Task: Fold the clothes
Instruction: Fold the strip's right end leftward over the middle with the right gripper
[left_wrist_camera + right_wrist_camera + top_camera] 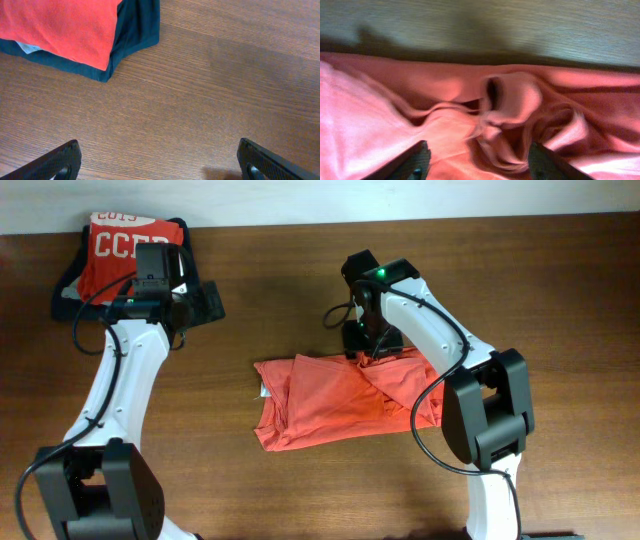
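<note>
Table (300,280): orange T-shirt (330,405) crumpled, half-folded, centre. Right gripper (477,150) over its far-right bunch, jaws apart, holding nothing; left gripper (159,150) wide open, empty, far left. Judged mid-fold: next needs a fresh edge grasp, then flattening.

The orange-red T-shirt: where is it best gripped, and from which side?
Probably the corner nearest the left arm's base, approached from above on that side. The orange-red T-shirt lies crumpled, but there the cloth ends in a flat free edge on the table, and the open left gripper holds nothing.
</note>
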You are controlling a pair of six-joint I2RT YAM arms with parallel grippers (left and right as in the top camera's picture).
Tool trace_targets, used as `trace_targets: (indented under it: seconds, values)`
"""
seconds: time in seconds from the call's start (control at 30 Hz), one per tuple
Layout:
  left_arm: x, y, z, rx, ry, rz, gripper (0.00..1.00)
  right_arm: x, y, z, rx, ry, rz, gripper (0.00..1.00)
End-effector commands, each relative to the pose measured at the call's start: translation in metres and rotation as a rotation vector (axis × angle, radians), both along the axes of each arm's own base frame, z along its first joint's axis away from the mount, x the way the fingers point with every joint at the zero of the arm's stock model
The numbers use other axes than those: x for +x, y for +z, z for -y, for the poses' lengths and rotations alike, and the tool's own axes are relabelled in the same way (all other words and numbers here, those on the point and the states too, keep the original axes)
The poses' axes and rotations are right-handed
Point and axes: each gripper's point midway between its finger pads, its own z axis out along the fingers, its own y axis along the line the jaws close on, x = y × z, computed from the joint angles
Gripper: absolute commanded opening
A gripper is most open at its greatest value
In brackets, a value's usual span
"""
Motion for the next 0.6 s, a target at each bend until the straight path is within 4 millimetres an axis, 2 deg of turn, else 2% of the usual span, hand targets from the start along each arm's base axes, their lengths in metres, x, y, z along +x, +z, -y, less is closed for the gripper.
trace_targets:
  seconds: [0.0, 0.17, 0.23, 0.33, 0.37, 0.4, 0.43, 0.47, 0.57]
  values:
    - [0.002, 0.002, -0.002, 0.001, 0.014, 0.005, 0.99, -0.001, 0.022, -0.019, 0.136, 0.133, 0.012, 0.75]
    - [0.002, 0.002, -0.002, 0.001, 0.014, 0.005, 0.99, 0.007, 0.056, 0.023, 0.066, 0.065, 0.03, 0.77]
    - [0.002, 0.002, -0.002, 0.001, 0.014, 0.005, 0.99, 0.006, 0.062, 0.039, 0.062, 0.028, 0.015, 0.77]
    - [0.002, 0.002, -0.002, 0.001, 0.014, 0.005, 0.99, 0.003, 0.064, 0.066, 0.048, -0.033, -0.021, 0.68]
    - [0.002, 0.002, -0.002, 0.001, 0.014, 0.005, 0.99, 0.003, 0.064, 0.075, 0.046, -0.053, -0.032, 0.61]
    - [0.002, 0.002, -0.002, 0.001, 0.014, 0.005, 0.99, 0.003, 0.063, 0.083, 0.044, -0.071, -0.042, 0.41]
    - [0.002, 0.002, -0.002, 0.001, 0.014, 0.005, 0.99, 0.002, 0.061, 0.09, 0.043, -0.088, -0.05, 0.17]
    - [0.002, 0.002, -0.002, 0.001, 0.014, 0.005, 0.99, 0.002, 0.059, 0.097, 0.041, -0.105, -0.06, 0.04]
    - [0.002, 0.002, -0.002, 0.001, 0.014, 0.005, 0.99, -0.004, 0.049, 0.112, 0.035, -0.143, -0.099, 0.04]
